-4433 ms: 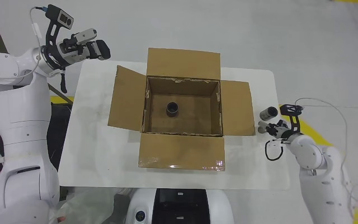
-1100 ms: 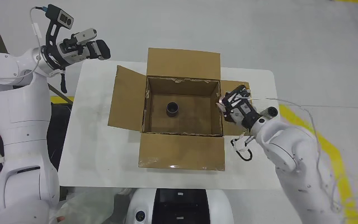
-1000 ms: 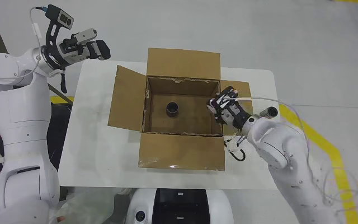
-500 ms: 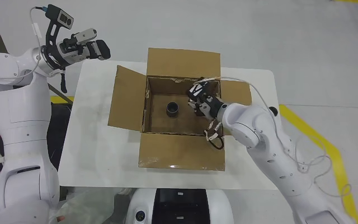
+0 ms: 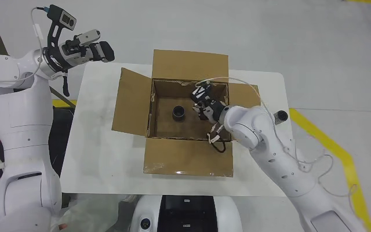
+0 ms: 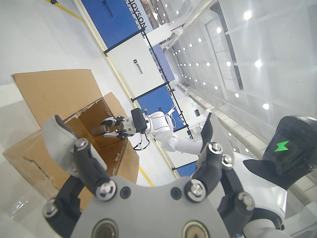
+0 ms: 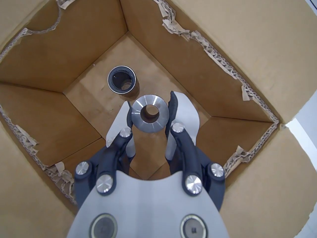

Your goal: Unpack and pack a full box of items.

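Note:
An open cardboard box (image 5: 132, 104) stands in the middle of the white table (image 5: 98, 151). A dark hollow cylinder (image 5: 179, 113) stands upright on the box floor (image 7: 122, 79). My right gripper (image 5: 203, 106) hangs over the box's inside, to the right of that cylinder. It is shut on a silver metal cylinder (image 7: 149, 113) with a centre hole, held end-on between the fingers (image 7: 180, 110). My left gripper (image 5: 107, 51) is raised beyond the table's far left corner, open and empty. In the left wrist view the right gripper (image 6: 109, 130) shows above the box (image 6: 57, 87).
Another small dark cylinder (image 5: 282, 115) lies on the table to the right of the box's right flap (image 5: 246, 113). The box's four flaps are folded outward, with torn edges along the rim (image 7: 210, 48). Bare table lies at the left and the front.
My right arm has carried the metal cylinder from the table's right edge leftward, over the right flap and in above the box. The left arm has not moved.

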Motion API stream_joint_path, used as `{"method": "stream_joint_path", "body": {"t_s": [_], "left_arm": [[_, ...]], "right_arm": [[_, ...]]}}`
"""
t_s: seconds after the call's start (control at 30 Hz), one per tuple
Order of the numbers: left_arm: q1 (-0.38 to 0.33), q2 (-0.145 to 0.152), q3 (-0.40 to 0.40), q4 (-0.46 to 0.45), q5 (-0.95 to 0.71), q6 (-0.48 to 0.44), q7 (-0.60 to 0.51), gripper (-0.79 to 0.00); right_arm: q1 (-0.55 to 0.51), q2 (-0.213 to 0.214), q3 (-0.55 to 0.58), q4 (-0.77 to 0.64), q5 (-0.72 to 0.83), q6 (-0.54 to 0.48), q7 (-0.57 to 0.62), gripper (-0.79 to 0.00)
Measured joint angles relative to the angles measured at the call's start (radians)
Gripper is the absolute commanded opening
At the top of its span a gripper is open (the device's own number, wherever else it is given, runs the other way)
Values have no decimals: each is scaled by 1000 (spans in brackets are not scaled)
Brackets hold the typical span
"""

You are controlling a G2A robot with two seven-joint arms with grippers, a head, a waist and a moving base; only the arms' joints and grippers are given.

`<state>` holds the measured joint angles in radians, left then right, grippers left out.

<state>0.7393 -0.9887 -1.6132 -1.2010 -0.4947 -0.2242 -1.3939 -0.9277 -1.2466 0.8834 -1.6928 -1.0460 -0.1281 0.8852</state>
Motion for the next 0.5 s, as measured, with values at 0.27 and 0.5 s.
{"method": "stream_joint_path", "body": {"t_s": [0.27, 0.5], "left_arm": [[0, 0, 0, 0, 0, 0, 0, 0], [0, 0, 0, 0, 0, 0, 0, 0]], "right_arm": [[32, -19, -36, 72, 23, 1, 3, -785], [78, -41, -70, 159, 65, 0, 13, -785]]}}
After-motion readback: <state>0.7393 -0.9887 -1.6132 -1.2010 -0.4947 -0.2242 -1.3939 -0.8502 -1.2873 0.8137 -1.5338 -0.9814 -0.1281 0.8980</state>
